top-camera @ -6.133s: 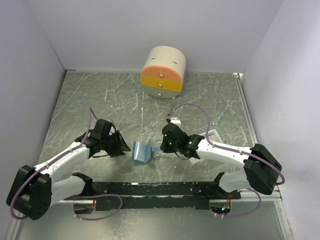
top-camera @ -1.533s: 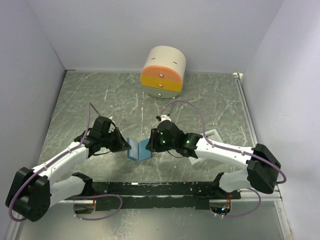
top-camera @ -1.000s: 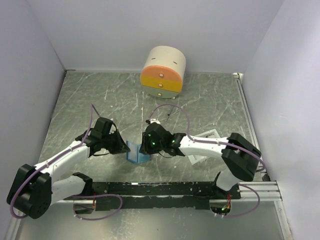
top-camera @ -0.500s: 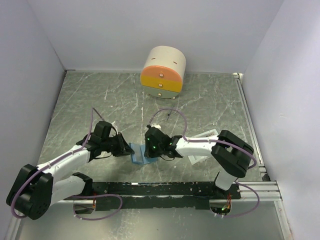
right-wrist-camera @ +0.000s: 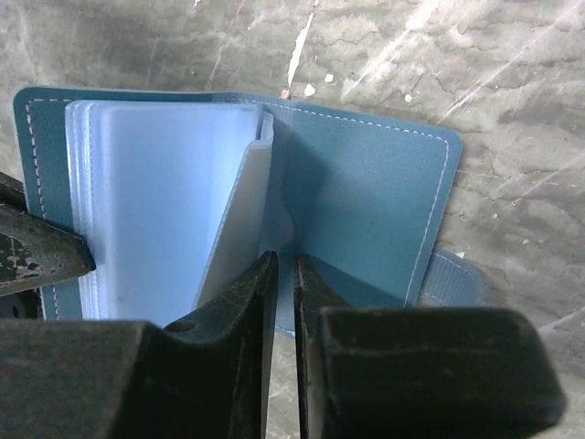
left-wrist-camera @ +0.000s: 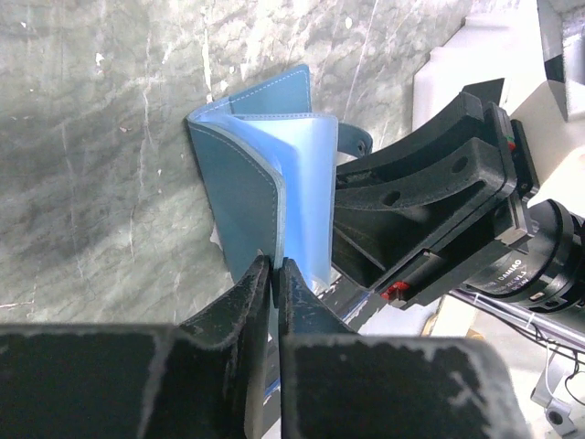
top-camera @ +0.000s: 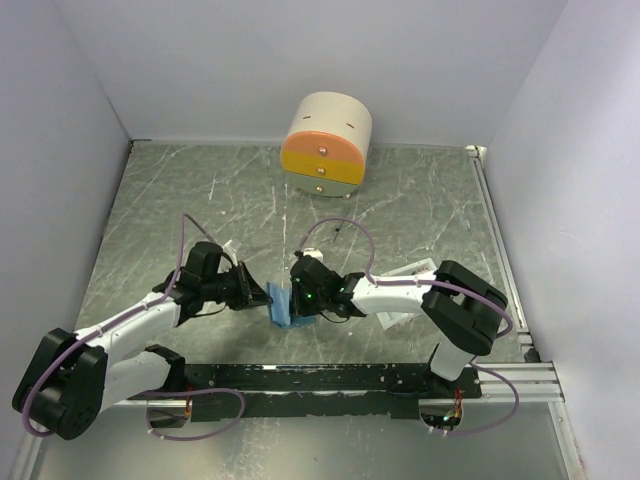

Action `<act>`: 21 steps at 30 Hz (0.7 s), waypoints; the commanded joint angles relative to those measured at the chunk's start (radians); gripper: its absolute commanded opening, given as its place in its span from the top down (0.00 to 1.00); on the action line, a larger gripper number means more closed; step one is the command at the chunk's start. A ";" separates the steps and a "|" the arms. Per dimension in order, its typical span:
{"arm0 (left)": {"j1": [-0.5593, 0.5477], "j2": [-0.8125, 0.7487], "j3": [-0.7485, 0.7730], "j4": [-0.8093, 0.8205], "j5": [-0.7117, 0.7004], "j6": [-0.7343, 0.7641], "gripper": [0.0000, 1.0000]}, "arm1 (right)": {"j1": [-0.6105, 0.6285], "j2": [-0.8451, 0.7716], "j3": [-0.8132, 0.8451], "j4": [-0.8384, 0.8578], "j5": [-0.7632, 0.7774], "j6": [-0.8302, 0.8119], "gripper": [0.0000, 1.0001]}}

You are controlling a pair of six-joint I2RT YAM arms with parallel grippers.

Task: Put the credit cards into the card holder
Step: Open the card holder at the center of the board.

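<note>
So the two arms have closed in on each other over the last few seconds. The card holder (top-camera: 281,304) has gone from sitting loose and open to lying open on the desk (top-camera: 200,200) with one cover raised, right between both sets of fingers. The left fingers (left-wrist-camera: 247,302) are clamped nearly shut on the edge of one cover. The right fingers (right-wrist-camera: 239,315) are almost together too, tips at the fold just beside a raised clear sleeve (right-wrist-camera: 233,238). Can't tell if they've actually got anything pinched. No credit cards in sight near either set of fingers, so I'd say this is just slot-opening prep and nothing's loaded yet.
</note>
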 commanded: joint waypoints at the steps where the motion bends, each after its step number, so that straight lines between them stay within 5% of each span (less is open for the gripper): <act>1: -0.008 0.017 -0.026 0.072 0.029 -0.008 0.87 | 0.004 0.004 -0.016 0.013 0.024 -0.011 0.87; 12: -0.007 0.037 0.054 -0.067 -0.037 0.057 0.91 | 0.002 -0.098 -0.013 -0.063 0.091 -0.023 0.86; 21: -0.008 0.070 0.152 -0.177 -0.018 0.101 0.93 | 0.003 -0.247 0.059 -0.187 0.103 -0.035 0.64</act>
